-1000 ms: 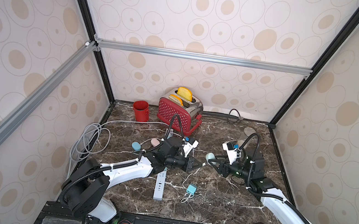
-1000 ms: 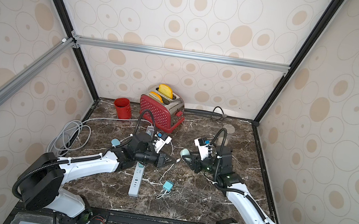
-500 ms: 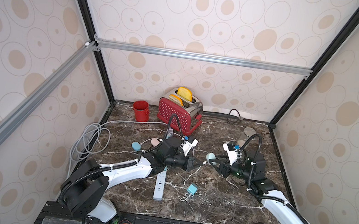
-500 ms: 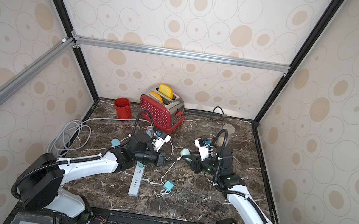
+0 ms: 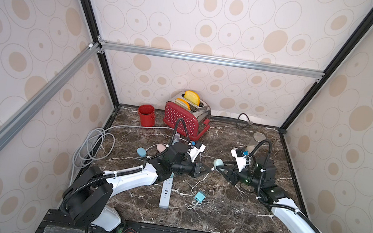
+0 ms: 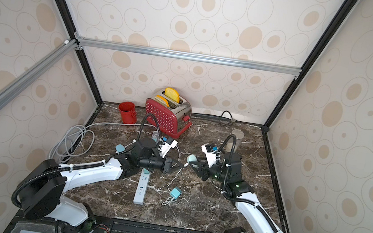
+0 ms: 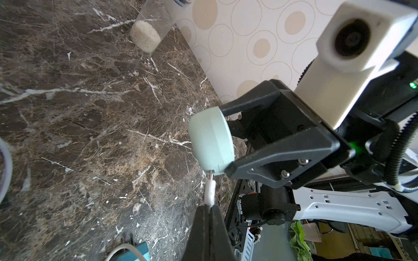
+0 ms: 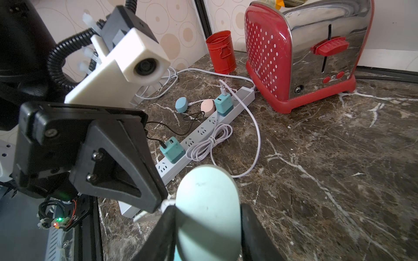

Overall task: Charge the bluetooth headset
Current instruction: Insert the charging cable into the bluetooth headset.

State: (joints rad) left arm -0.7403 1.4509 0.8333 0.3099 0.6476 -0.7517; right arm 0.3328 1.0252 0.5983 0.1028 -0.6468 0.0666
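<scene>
In a top view the right gripper (image 5: 222,169) is clamping the mint headset case (image 5: 218,163) in the air, front-right of the toaster (image 5: 186,119). The left gripper (image 5: 207,169) is pinching shut on the white cable plug (image 5: 211,169). Left wrist: the plug tip is touching the case (image 7: 211,141) edge and is probably not seated yet. Right wrist: the plug is meeting the case (image 8: 208,198) the same way. The teal adapter (image 5: 200,196) is lying in front of the toaster, apparently unplugged, so plugging it in is left to do.

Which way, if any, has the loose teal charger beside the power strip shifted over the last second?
Slightly to the right. In both top views the loose teal charger lies a little farther from the power strip than before.
</scene>
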